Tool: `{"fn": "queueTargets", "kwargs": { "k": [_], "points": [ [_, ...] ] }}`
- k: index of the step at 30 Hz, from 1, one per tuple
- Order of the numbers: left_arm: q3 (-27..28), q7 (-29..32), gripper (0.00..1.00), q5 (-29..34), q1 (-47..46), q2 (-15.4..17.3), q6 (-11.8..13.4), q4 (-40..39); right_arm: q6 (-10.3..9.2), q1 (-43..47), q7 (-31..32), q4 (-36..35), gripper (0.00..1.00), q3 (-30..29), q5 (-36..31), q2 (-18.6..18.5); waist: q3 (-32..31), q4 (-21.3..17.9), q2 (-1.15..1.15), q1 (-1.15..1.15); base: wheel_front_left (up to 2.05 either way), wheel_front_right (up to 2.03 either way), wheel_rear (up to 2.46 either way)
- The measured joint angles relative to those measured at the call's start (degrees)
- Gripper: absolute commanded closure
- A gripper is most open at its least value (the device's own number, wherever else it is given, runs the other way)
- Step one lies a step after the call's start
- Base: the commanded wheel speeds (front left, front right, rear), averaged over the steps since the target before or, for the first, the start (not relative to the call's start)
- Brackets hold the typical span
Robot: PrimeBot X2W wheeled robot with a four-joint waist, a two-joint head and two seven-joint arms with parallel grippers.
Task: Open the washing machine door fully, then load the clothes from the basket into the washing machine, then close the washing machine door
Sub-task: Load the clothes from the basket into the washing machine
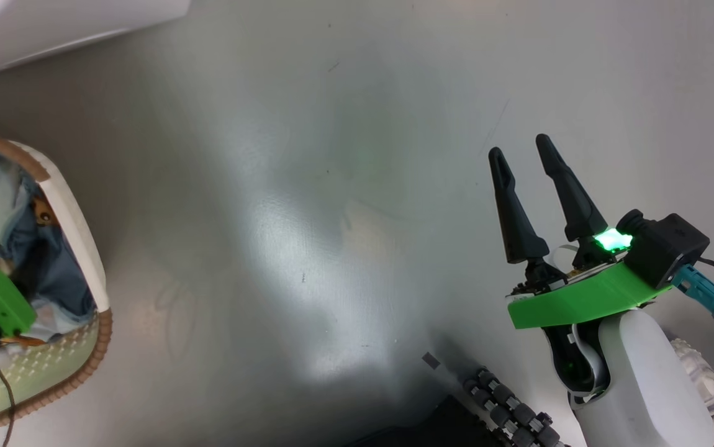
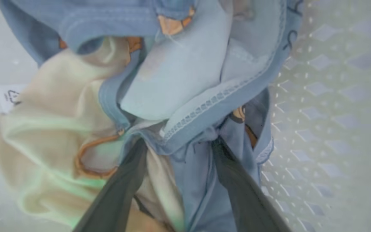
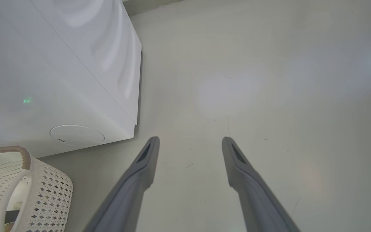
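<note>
Presently observe soft light blue printed clothes (image 2: 185,74), plus a cream-coloured fabric piece (image 2: 53,106), heaped inside the cream-white perforated plastic basket (image 2: 327,96) on the pale grey floor (image 1: 332,186), near the front of the big white box-shaped washing machine (image 3: 43,64).

Note left pincer (image 2: 179,141) spread wide, gripping nothing yet, tips pressed into the heap astride a stitched blue fold. Note right pincer (image 3: 190,140) likewise wide, holding nothing, hovering over bare floor, well apart from the basket.

Judge cloth light, limp, neither fragile nor slippery. Expect draping, trailing and dragging of neighbouring pieces on lifting. Recommend pinching the bunched fold between the fingers, deep enough to catch several layers; avoid a thin single hem.

Watch the brown woven-look rim (image 1: 101,344) and the perforated wall: risk of trailing cloth catching there, or of tipping so light a basket.

See ample open floor on the robot's right; machine corner close by on the basket's far side.
</note>
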Motion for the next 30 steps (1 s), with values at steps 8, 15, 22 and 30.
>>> {"fn": "queueTargets", "kwargs": {
  "k": [8,15,22,30],
  "points": [
    [-1.98,-3.1,0.0,3.39,-3.68,0.04,0.01,4.52,0.0,-0.01,0.0,-0.07,0.0,-0.01,0.0,0.04,0.8,-0.58,0.0,0.0,0.0,0.0,0.0],
    [-3.33,-6.33,1.0,4.41,-5.19,-2.14,0.01,7.95,0.0,-0.01,0.0,-0.08,0.0,-0.51,-0.12,0.09,0.13,-0.15,0.0,0.0,0.0,0.0,0.0],
    [-3.77,-12.39,1.0,4.3,-4.94,-3.99,0.01,10.1,0.0,-0.05,0.0,0.04,0.0,-1.82,-1.37,0.09,-2.53,1.17,0.0,0.0,0.0,0.0,0.0],
    [-4.22,-20.34,1.0,1.83,-1.71,-6.12,0.01,10.58,0.0,-0.05,0.0,0.58,0.0,-2.66,-3.33,0.07,-7.21,3.42,0.0,0.0,0.0,0.0,0.0]
  ]
}}
